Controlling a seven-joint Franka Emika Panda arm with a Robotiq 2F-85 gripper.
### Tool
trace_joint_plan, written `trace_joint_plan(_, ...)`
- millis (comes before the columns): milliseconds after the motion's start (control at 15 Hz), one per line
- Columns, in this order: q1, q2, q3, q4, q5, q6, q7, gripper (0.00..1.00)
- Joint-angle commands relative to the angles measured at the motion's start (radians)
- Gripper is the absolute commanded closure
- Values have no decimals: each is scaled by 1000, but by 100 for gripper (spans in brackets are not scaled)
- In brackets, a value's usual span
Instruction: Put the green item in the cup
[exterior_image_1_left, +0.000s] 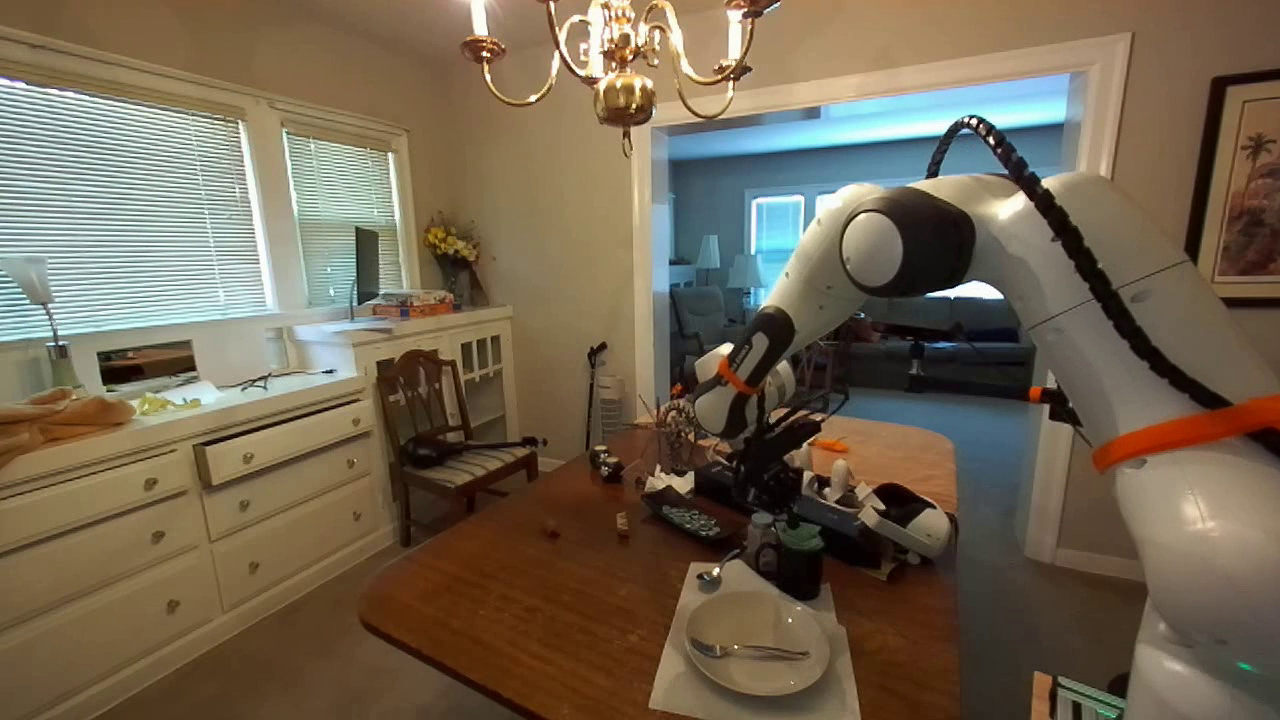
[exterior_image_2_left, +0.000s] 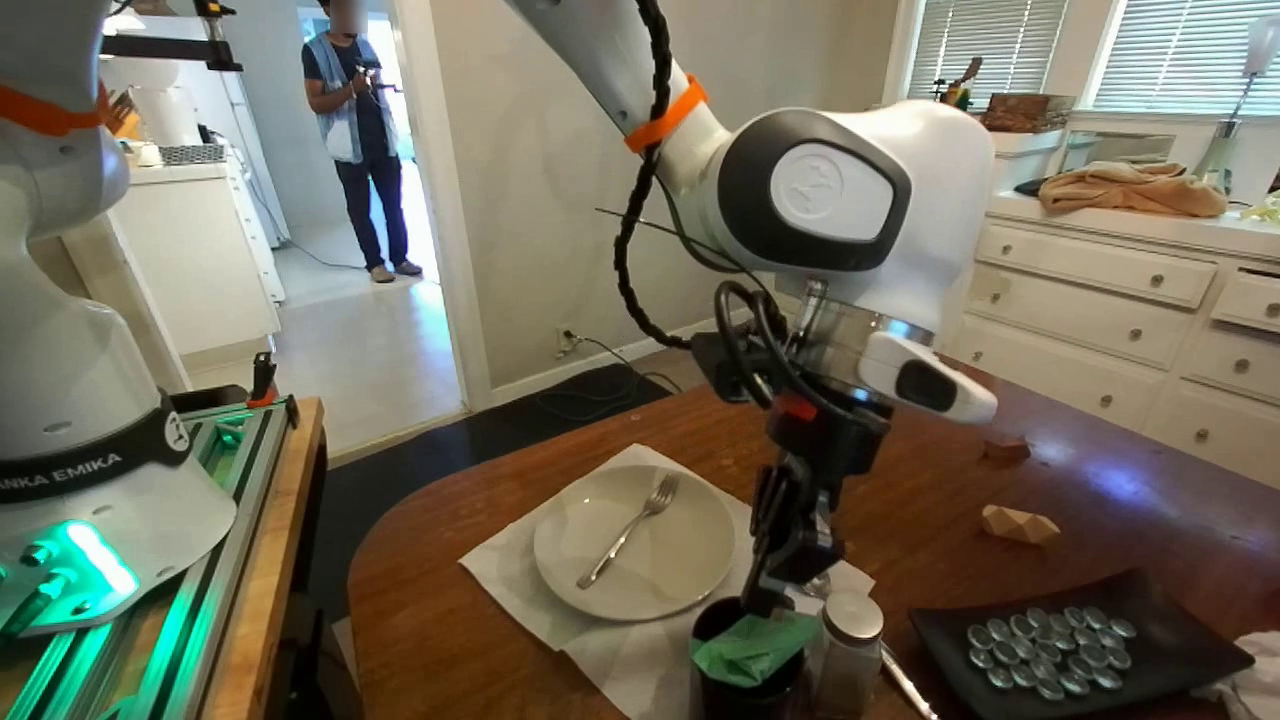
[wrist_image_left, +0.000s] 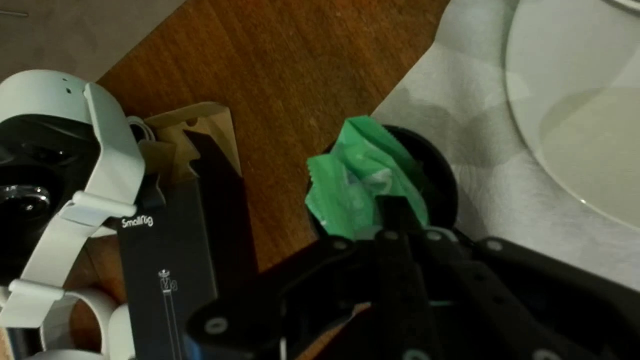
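Green wrapped packet (exterior_image_2_left: 755, 648): crumpled, in the mouth of the black cup (exterior_image_2_left: 740, 705); wrist view shows its ends reaching over the rim. Lower part hidden.

Claw (exterior_image_2_left: 768, 600): clenched, pointing down, tips together at the cup's mouth, overlapping the packet in the wrist view. Cannot tell whether a fold of wrapper is pinched between them.

Cup upright at the edge of a white paper sheet (exterior_image_2_left: 510, 570) on the wooden table (exterior_image_2_left: 420, 585).

In an exterior view: metal-lidded glass jar (exterior_image_2_left: 848, 665) just right of the cup; round white plate (exterior_image_2_left: 690, 560) far and left of it, on the sheet, fork (exterior_image_2_left: 618, 543) lying across. Black tray (exterior_image_2_left: 1180, 640) to the right, clear glass beads (exterior_image_2_left: 1047, 651) on it; faceted wooden block (exterior_image_2_left: 1020, 525) beyond.

Wrist view: black SmallRig box (wrist_image_left: 165, 250) left of the cup; white headset (wrist_image_left: 55, 145) left of the box.

Person (exterior_image_2_left: 355, 140) standing at far left, face blurred.
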Motion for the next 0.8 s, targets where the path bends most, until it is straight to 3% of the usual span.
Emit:
trace_joint_plan(0,7,-46,7,-1,5,-3,3,100)
trace_joint_plan(733,-9,-104,-45,-76,-16,-19,51,100)
